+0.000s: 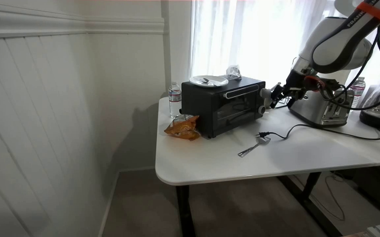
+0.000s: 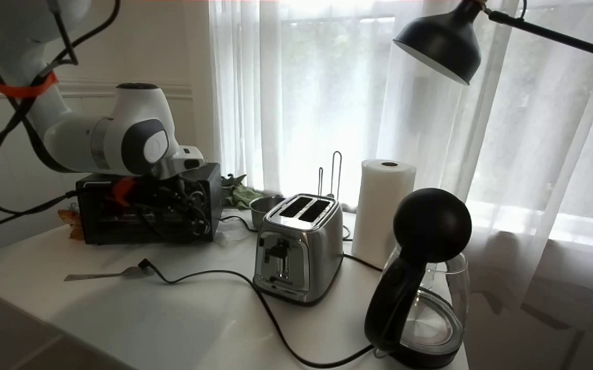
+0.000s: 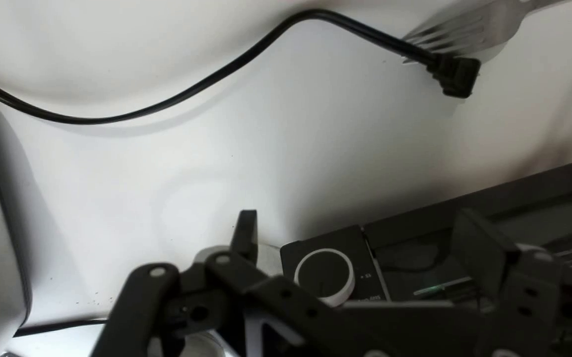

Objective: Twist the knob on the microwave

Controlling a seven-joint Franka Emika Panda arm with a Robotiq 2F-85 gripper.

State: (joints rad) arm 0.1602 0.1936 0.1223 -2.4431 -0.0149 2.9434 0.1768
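The black microwave [image 1: 198,110] stands on the table with its dark glass door facing front. It also shows in an exterior view [image 2: 90,218], partly behind the arm, with its knobs partly hidden there. Two light-rimmed knobs are on its end panel, an upper knob [image 1: 264,93] and a lower knob [image 1: 261,110]. My gripper [image 1: 274,96] is in front of the upper knob; I cannot tell whether it touches. In the wrist view my gripper [image 3: 365,238] is open, with one round knob [image 3: 322,272] showing between the spread fingers, its bottom edge covered by the gripper.
A silver toaster [image 2: 296,246] stands beside the arm. Its black cord and plug [image 3: 457,74] lie by a fork [image 3: 489,27] on the table. An orange bag [image 1: 184,129] and water bottle [image 1: 174,98] stand by the microwave, a plate [image 1: 194,81] on top. A kettle [image 2: 430,354] is farther off.
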